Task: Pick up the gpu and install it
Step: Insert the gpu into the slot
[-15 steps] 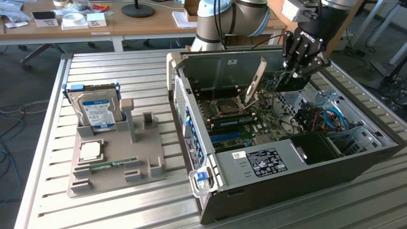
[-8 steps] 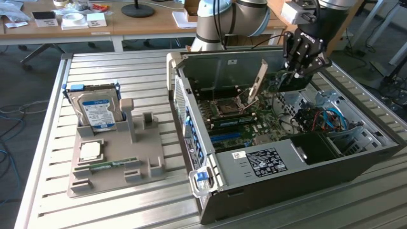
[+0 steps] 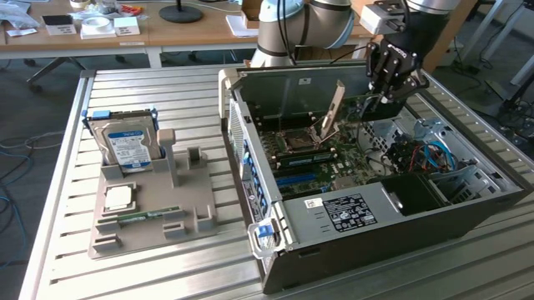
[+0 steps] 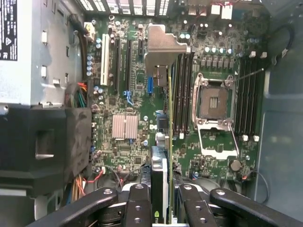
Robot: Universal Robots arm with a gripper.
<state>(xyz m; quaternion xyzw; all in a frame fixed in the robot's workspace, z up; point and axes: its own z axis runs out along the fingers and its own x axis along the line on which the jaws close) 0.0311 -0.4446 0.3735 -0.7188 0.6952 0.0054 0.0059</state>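
The gpu point(image 4: 161, 163) hangs edge-on, pinched in my claw point(image 4: 162, 191), over the motherboard point(image 4: 125, 127) inside the open case point(image 3: 467, 212); tilted or off its slot, I judge pressing could bend contacts.

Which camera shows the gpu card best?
The wrist view. There the gpu is close up, seen edge-on, its silver bracket over the motherboard, clamped in the gripper. The exterior view shows it small, hanging over the open computer case, partly hidden by the gripper.

Green motherboard point(image 4: 142, 106), silver-bracketed gpu point(image 4: 163, 47), black gripper point(image 4: 161, 196)
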